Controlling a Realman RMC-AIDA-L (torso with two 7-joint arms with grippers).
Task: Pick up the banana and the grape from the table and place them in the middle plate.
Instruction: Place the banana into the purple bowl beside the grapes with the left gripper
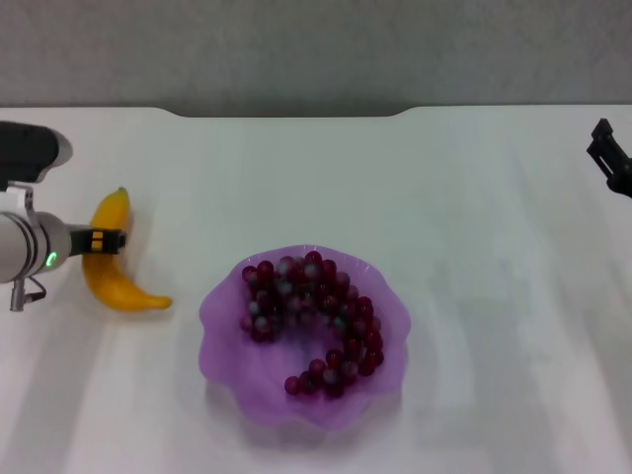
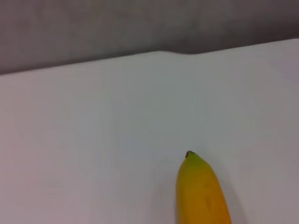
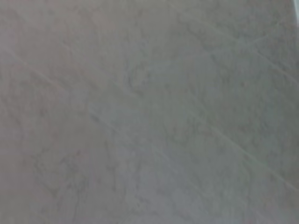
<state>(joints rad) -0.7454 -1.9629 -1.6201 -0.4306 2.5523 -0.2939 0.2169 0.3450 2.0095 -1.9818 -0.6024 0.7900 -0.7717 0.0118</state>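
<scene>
- The grape [image 1: 314,318] is already lying inside the middle plate [image 1: 222,326], curling from the far rim round toward the robot's right side of the dish; that half of the task looks finished.
- The banana [image 1: 111,269] is lying on the white counter [image 1: 474,227], just beside the plate on the robot's left and not touching it, its curve bowing away from the plate.
- The left gripper [image 1: 107,239] is sitting over the banana's middle, reaching in from the left edge; I cannot tell whether its jaws are closing on the fruit or merely hovering around it.
- In the left wrist view the banana's greenish tip with its small dark stem [image 2: 189,154] is showing against bare counter.
- The right gripper [image 1: 612,158] is hanging at the far right edge, well apart from everything; its jaws' state cannot be told.
- Handling, as I judge it: the banana is looking glossy and stiff, probably light, so it is likely to slip or swivel under a narrow pinch.
- The best hold seems to be across the thick middle, square to the curve, with moderate squeeze, avoiding the tapered ends.
</scene>
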